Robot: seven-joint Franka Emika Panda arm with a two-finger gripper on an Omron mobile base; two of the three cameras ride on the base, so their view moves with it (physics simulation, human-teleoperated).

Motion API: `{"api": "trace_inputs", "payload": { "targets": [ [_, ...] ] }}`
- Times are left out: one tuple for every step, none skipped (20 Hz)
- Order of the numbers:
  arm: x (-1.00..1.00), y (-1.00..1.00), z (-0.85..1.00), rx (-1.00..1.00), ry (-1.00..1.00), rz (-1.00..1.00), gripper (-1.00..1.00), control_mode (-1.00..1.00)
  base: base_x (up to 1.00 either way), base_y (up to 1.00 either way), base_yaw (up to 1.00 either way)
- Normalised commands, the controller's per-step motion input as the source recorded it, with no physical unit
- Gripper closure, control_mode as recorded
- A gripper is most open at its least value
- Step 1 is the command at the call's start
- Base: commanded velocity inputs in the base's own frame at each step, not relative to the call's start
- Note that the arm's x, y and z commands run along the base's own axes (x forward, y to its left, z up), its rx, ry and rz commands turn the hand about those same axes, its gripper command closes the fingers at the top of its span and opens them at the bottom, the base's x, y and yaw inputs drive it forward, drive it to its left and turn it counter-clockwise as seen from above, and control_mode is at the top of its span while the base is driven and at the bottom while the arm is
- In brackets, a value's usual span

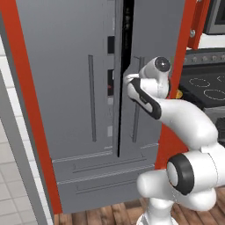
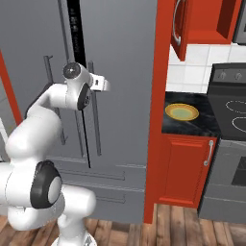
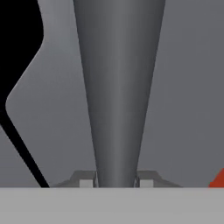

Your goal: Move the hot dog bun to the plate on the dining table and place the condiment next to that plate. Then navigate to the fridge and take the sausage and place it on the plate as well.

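The tall dark grey fridge (image 1: 79,88) (image 2: 120,72) stands right in front of me. My gripper (image 3: 117,180) (image 2: 104,85) is shut on the long vertical bar handle (image 3: 118,87) (image 1: 137,118) of its right door. The bar runs up between the two fingertips (image 3: 87,180). A narrow black strip runs down the right door, wider at the top. In the left base view my hand (image 1: 132,81) sits against the handle at mid height. The hot dog bun, condiment, sausage and dining table are out of view.
The left door's handle (image 1: 91,96) hangs beside the black strip, with drawers (image 1: 105,176) below. Red panels (image 2: 158,105) flank the fridge. To the right, a yellow plate with a green centre (image 2: 181,112) lies on a black counter, next to a stove (image 2: 230,115).
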Motion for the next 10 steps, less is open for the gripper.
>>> {"api": "trace_inputs", "payload": {
  "targets": [
    [-0.96,-0.53,0.00,0.01,-0.04,0.00,1.00,-1.00,0.00,0.00,0.00],
    [-0.99,-0.56,0.00,0.02,-0.04,0.00,1.00,-1.00,0.00,0.00,0.00],
    [-0.98,-0.59,0.00,0.02,-0.05,0.00,1.00,-1.00,0.00,0.00,0.00],
    [-1.00,-0.66,0.00,0.03,-0.07,0.00,1.00,-1.00,0.00,0.00,0.00],
    [-1.00,-0.66,0.00,0.03,-0.06,0.00,1.00,-1.00,0.00,0.00,0.00],
    [-0.97,-0.65,0.00,0.06,-0.02,-0.01,1.00,-1.00,0.00,0.00,0.00],
    [-0.88,-0.63,0.00,0.07,0.00,-0.03,1.00,-1.00,0.00,0.00,0.00],
    [-0.86,-0.63,0.00,0.07,0.00,-0.03,1.00,-1.00,0.00,0.00,0.00],
    [-0.85,-0.64,0.00,0.07,0.00,-0.03,1.00,-1.00,0.00,0.00,0.00],
    [-0.79,-0.63,0.00,0.07,0.00,-0.03,1.00,-1.00,0.00,0.00,0.00]
  ]
}}
